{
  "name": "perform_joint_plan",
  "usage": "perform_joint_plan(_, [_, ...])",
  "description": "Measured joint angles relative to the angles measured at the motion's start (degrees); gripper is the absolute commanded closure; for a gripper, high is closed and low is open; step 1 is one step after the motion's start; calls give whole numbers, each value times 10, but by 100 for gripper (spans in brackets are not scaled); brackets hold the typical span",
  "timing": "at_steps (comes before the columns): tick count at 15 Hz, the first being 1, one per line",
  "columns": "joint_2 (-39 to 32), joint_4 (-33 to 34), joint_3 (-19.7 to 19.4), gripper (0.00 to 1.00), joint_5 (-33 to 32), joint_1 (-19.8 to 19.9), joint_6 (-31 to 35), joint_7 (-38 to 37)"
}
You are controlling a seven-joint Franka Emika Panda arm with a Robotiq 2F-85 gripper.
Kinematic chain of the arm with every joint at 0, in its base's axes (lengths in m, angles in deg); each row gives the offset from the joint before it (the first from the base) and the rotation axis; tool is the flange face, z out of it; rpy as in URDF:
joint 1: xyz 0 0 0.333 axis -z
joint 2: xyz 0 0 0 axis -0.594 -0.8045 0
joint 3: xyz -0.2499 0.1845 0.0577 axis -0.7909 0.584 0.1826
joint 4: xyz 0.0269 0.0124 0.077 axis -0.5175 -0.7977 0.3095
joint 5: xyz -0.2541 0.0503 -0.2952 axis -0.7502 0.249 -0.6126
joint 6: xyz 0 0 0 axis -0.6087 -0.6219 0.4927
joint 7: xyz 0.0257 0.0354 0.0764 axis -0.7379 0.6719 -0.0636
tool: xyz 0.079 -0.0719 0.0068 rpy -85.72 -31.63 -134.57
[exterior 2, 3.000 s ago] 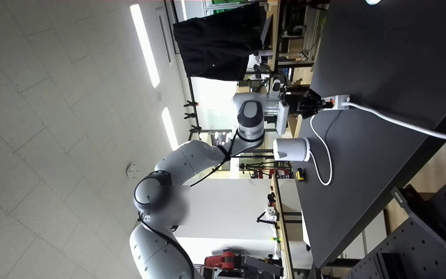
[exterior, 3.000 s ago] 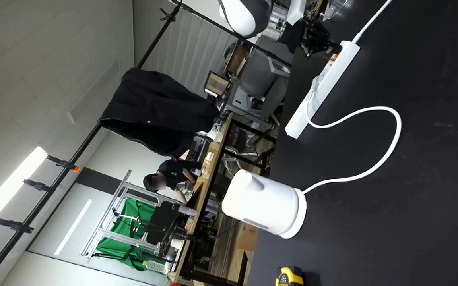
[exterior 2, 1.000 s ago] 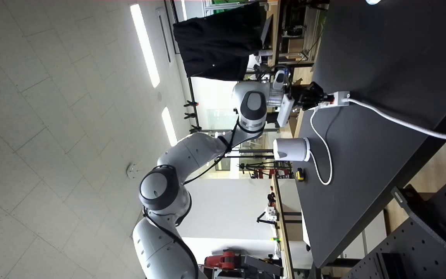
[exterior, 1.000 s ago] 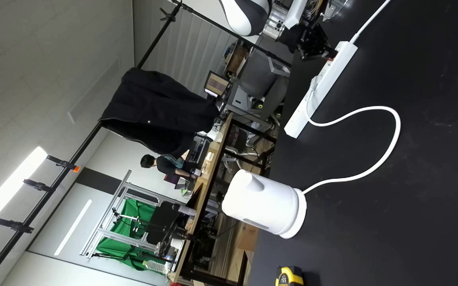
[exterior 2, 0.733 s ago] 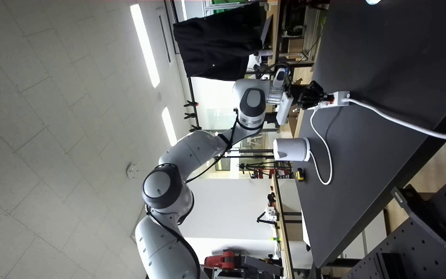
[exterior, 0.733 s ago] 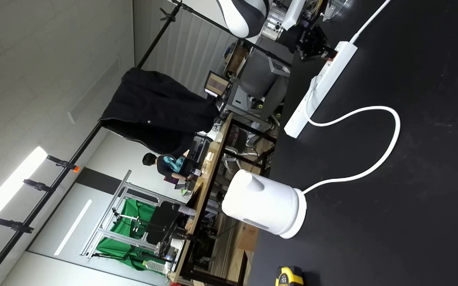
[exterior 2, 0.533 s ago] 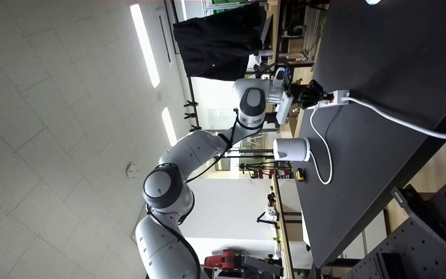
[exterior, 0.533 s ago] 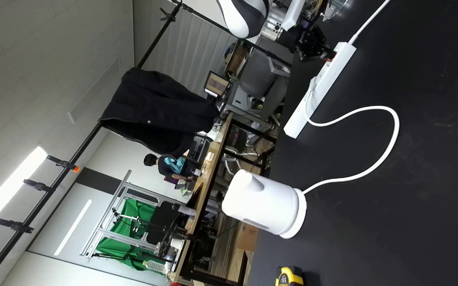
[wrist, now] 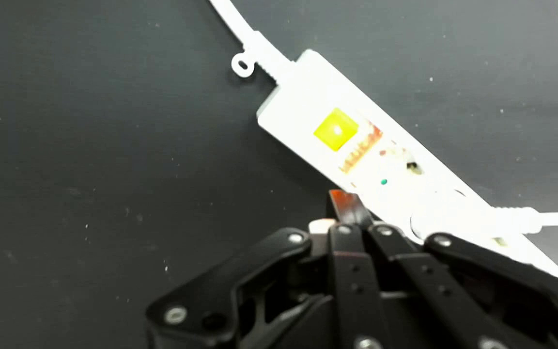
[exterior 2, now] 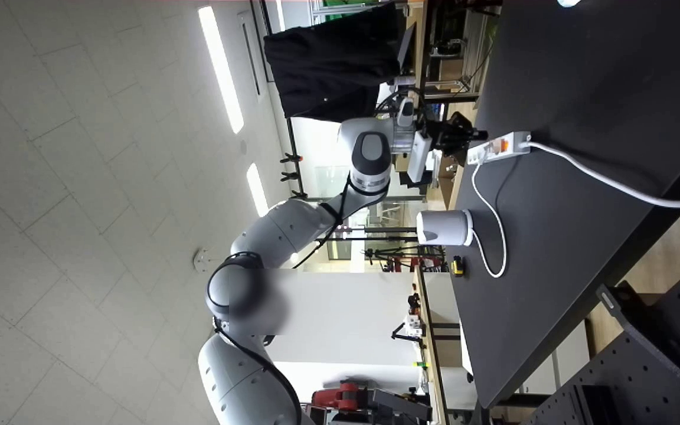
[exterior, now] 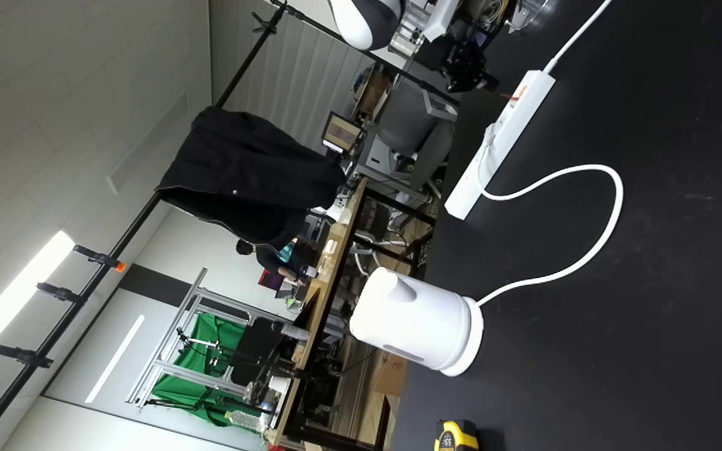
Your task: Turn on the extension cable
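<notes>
In an exterior view that lies on its side, a light panel (exterior: pixel 16 302) glows at the far left, and beside it runs a black pole (exterior: pixel 85 291). A black jacket (exterior: pixel 245 175) hangs from the pole, and partly below it in the frame I see a person (exterior: pixel 273 260) in dark clothing. My arm (exterior: pixel 361 25) comes in at the top. Lower down, a white kettle (exterior: pixel 417 319) stands on its base on the dark surface (exterior: pixel 586 363); near it, a yellow-and-black device (exterior: pixel 456 434) is cut off by the bottom edge.

Next comes my gripper (exterior: pixel 492 82), its fingers pressed together. Just right of it the extension cable (exterior: pixel 506 138) lies aslant on the surface, with a dark gap between it and my fingertips. A white plug (exterior: pixel 493 130) sits in it, and from there a white cord (exterior: pixel 618 195) loops out to the right and back to the kettle's base. The supply lead (exterior: pixel 577 36) leaves the strip's upper end.

In my wrist view, left to right, I see that lead, the square switch (wrist: pixel 336 129) looking yellow with a bright spot, my fingertips meeting near the strip's long edge, then the plug.
</notes>
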Motion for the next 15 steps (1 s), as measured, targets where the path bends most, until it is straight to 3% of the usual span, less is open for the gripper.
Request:
perform_joint_plan(2, [20,-1,2,100,0,2,-4,10])
perform_joint_plan(3, [29,-3,2,74,0,2,-8,15])
perform_joint_plan(4, [36,-5,3,74,0,2,-10,20])
perform_joint_plan(15, [48,-23,3,1,-5,-4,-11,49])
